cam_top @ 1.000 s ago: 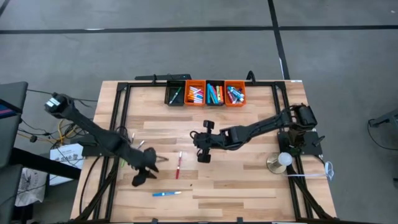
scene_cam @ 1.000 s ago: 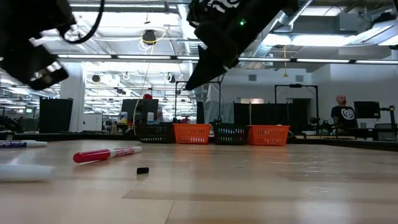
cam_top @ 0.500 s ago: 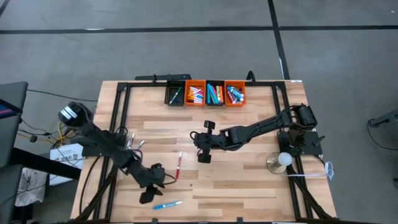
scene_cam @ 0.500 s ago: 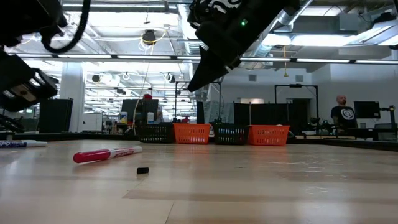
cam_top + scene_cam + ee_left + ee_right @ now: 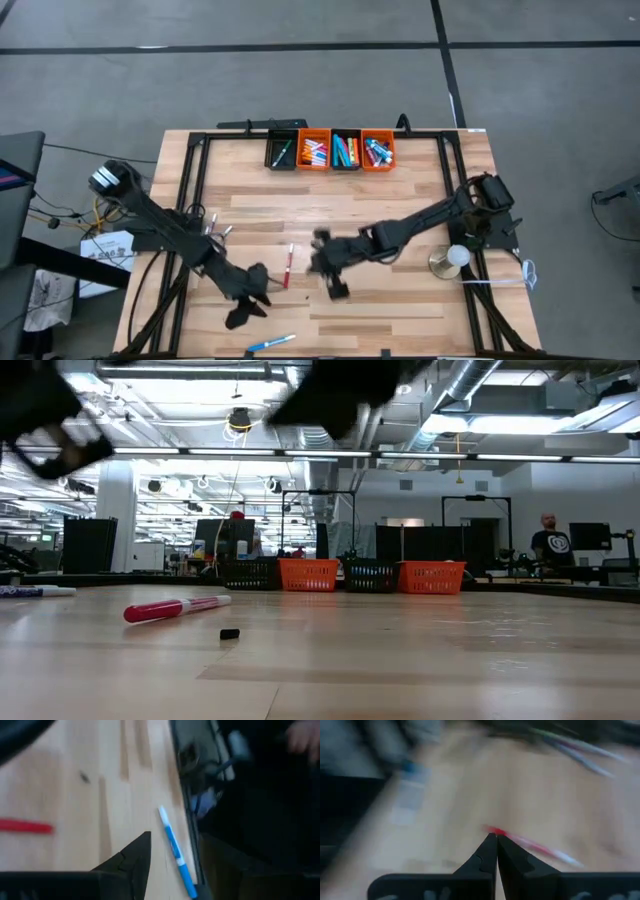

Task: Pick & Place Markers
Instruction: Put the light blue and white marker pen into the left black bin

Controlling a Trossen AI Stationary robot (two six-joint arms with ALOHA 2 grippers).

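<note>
The blue marker (image 5: 270, 344) has slid toward the bench (image 5: 420, 310) edge; the clenched right gripper (image 5: 333, 281) has come nearer. Four bins (image 5: 330, 151) hold markers; the red marker (image 5: 288, 265) lies pointing toward the bins.

The high view looks straight down on the whole wooden table (image 5: 400, 310). The low view sits at tabletop height, facing the bins (image 5: 310, 574) at the far edge. Each wrist view looks closely down at the tabletop. All four share the red marker (image 5: 288, 266) (image 5: 175, 608) (image 5: 25, 826) (image 5: 520, 840).
</note>
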